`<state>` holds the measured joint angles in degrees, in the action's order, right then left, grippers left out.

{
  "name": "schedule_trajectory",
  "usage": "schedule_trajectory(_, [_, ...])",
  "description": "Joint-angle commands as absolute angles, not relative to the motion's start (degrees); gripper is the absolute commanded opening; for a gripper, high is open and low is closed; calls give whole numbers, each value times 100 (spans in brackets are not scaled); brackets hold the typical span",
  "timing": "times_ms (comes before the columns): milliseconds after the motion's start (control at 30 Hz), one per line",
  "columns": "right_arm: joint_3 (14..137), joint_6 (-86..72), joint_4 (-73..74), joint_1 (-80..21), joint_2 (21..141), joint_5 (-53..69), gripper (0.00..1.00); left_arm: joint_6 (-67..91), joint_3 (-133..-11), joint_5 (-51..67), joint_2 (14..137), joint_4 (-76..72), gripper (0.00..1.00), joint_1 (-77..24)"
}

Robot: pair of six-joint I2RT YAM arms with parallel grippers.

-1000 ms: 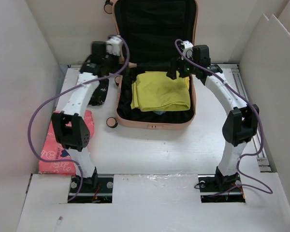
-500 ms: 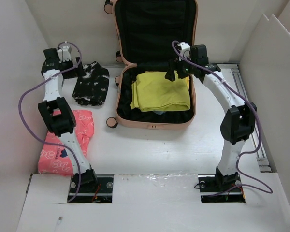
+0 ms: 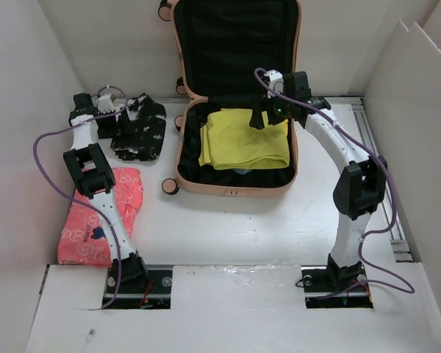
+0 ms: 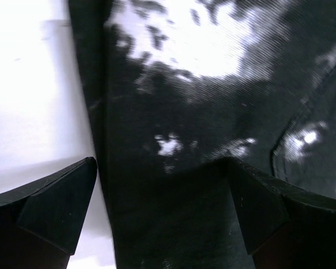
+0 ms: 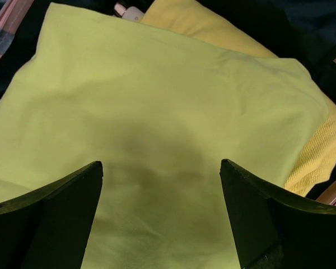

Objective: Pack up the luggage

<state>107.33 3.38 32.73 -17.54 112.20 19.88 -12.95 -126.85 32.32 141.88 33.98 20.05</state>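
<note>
Compared with a second ago, our left arm is away from the luggage (image 3: 235, 188) and out at the black cloth (image 3: 141, 129) on the table's left; our right arm sits nearly where it was.

Our left gripper (image 4: 161, 168) is spread wide, one finger over bare table (image 3: 228, 228) and the other over the cloth, so it straddles the cloth's edge; we judge this sets up a pinch on that edge; whether the tips touch fabric we cannot tell.

Our right gripper (image 5: 161, 165) is also spread, holding nothing, low over the yellow cloth (image 3: 244, 140) that lies folded in the luggage's base; we judge it is there to press or tidy that layer.

The luggage lies open at the middle back of the table, between the arms, its lid propped up against the back wall.

A pink cloth (image 3: 95, 220) lies unpacked near our left arm's base, partly under the arm.

Between the black cloth and the base stand the luggage's left wall and a wheel (image 3: 170, 187); the cloth must be lifted over them; our right gripper fills the landing spot and should clear.
</note>
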Motion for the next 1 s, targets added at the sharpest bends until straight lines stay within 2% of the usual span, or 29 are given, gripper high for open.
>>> schedule_trajectory(0, [11065,422,3401,-1828,11224,1767,90,-1836,-12937,4182,14352,3989,100,1986])
schedule_trajectory(100, [11188,422,3551,-1828,11224,1618,90,-2310,-13121,4682,14607,4569,95,1986])
schedule_trajectory(133, [11188,422,3603,-1828,11224,1617,90,-2512,-13235,4919,14668,4831,90,1986])
schedule_trajectory(267, [11250,422,3656,-1828,11171,1565,90,-2575,-13298,5001,14862,4913,79,1986])
schedule_trajectory(300, [11250,422,3656,-1828,11171,1504,90,-2514,-13298,5001,14862,4965,66,1986])
schedule_trajectory(367, [11302,422,3709,-1776,11110,1433,90,-2514,-13298,5088,15002,5035,51,1986])
schedule_trajectory(400, [11303,422,3709,-1775,11109,1433,90,-2514,-13298,5150,15003,5088,38,1986])
schedule_trajectory(433, [11251,422,3761,-1775,11057,1372,90,-2314,-13167,5272,15003,4906,0,1986])
schedule_trajectory(667, [11049,422,3762,-1723,10776,1204,90,-1215,-12974,5754,14328,4185,0,2311])
schedule_trajectory(800, [10872,422,3701,-1723,10608,1090,90,7,-12035,6291,13274,3052,0,2645])
schedule_trajectory(967, [10740,422,3700,-1670,10389,923,90,44,-11005,6117,11947,2471,0,2698])
